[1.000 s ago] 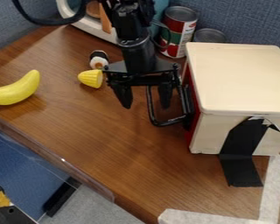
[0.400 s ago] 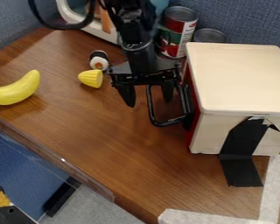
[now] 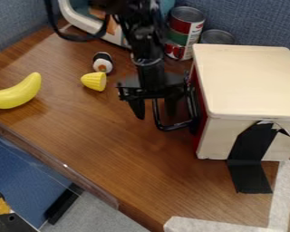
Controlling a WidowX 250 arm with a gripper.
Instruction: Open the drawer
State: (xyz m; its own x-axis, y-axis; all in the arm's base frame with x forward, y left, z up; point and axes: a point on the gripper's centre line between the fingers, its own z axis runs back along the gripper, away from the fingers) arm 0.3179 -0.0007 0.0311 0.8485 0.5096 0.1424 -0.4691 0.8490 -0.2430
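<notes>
Drawer (image 3: 199, 136) is closed; gripper (image 3: 155, 112) spread, one finger either side of the handle's (image 3: 175, 126) outer bar.

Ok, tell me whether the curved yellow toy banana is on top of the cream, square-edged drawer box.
No, the banana lies on the brown wooden tabletop, apart from the box.

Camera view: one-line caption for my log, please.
Open gripper at the black handle of the cream box's red-fronted drawer, yellow banana lying on the wooden table.
</notes>
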